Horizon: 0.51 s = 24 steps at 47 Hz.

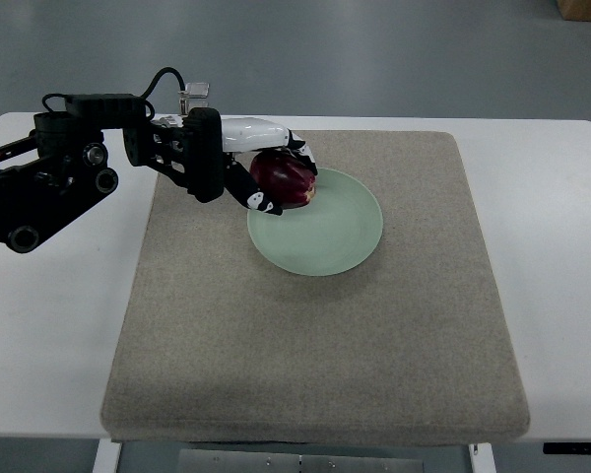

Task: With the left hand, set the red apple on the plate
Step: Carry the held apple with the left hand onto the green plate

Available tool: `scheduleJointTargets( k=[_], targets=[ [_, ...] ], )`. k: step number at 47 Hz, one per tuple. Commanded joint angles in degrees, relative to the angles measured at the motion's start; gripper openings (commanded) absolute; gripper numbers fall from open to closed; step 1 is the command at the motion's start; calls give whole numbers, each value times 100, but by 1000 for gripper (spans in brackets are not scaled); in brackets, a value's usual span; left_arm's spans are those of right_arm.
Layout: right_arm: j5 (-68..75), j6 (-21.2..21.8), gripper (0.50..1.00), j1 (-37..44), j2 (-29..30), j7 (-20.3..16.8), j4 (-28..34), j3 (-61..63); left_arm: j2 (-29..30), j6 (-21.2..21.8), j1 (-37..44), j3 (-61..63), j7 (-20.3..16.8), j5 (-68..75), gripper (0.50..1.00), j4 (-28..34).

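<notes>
Top view: the black, jointed left arm point(59, 177) reaches in level from the left across a white tabletop point(49, 335) and onto a coarse grey-beige mat point(315, 355). Its hand point(266, 168), white-shelled with black fingers, curls around a glossy dark-red apple point(288, 180). The apple sits inside that grasp, over the upper left rim of a smooth, round pale-green plate point(325, 232).
</notes>
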Motion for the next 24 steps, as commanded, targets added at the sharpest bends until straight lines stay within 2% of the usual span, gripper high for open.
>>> scheduleJointTargets(
  k=[1, 8, 12, 13, 14, 16, 17, 24],
  targets=[
    [4, 0, 930, -2, 0, 0, 0, 0, -58, 51, -33, 263, 11, 25, 500, 181],
    [-4, 0, 930, -2, 0, 0, 0, 0, -409, 51, -7, 386, 11, 148, 500, 348],
    [-4, 0, 928, -2, 0, 0, 0, 0, -471, 51, -7, 386, 20, 157, 565, 419],
    [-4, 0, 928, -2, 0, 0, 0, 0, -471, 51, -7, 386, 20, 157, 612, 419],
    [-4, 0, 928, -2, 0, 0, 0, 0, -480, 51, -7, 386, 20, 157, 702, 427],
    [-4, 0, 930, -2, 0, 0, 0, 0, -480, 60, -7, 378, 20, 148, 912, 445],
    [-4, 0, 930, -2, 0, 0, 0, 0, -480, 60, -16, 378, 20, 148, 981, 454],
    [-4, 0, 930, -2, 0, 0, 0, 0, -480, 60, -7, 351, 20, 25, 996, 620]
  ],
)
